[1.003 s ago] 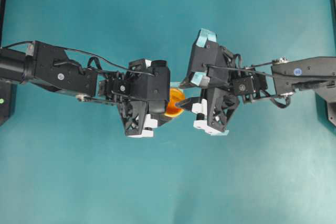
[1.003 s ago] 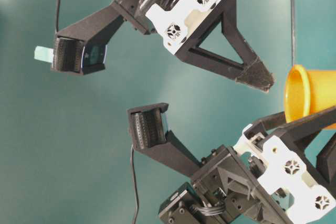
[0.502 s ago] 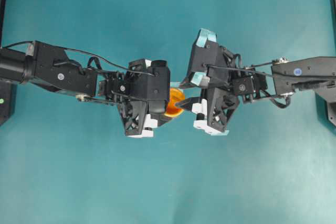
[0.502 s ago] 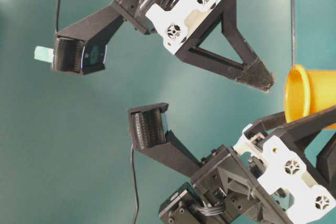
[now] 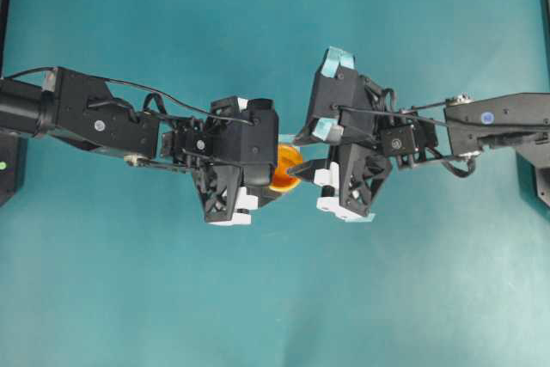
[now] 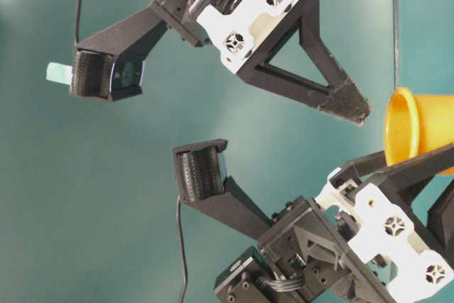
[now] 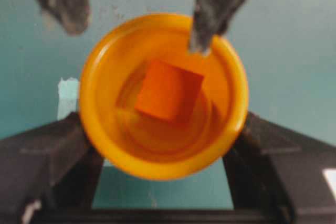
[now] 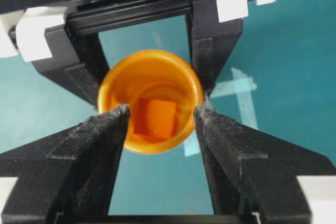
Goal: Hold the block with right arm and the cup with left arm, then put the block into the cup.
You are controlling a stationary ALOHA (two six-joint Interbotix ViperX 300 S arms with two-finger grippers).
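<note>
1. We see the left hand point(image 7: 163, 145) pinching the cup point(image 7: 164, 95) by its sides, above the teal counter point(image 5: 275, 298)
2. The block point(image 7: 168, 90) lies inside the cup
3. The right hand point(image 8: 160, 121) is spread, fingers flanking the cup's rim, holding nothing

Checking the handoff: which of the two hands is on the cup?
The left hand, the one without blue tape: its fingers clamp the cup from both sides. The blue-taped right hand stands open at the rim, and the block lies inside.
</note>
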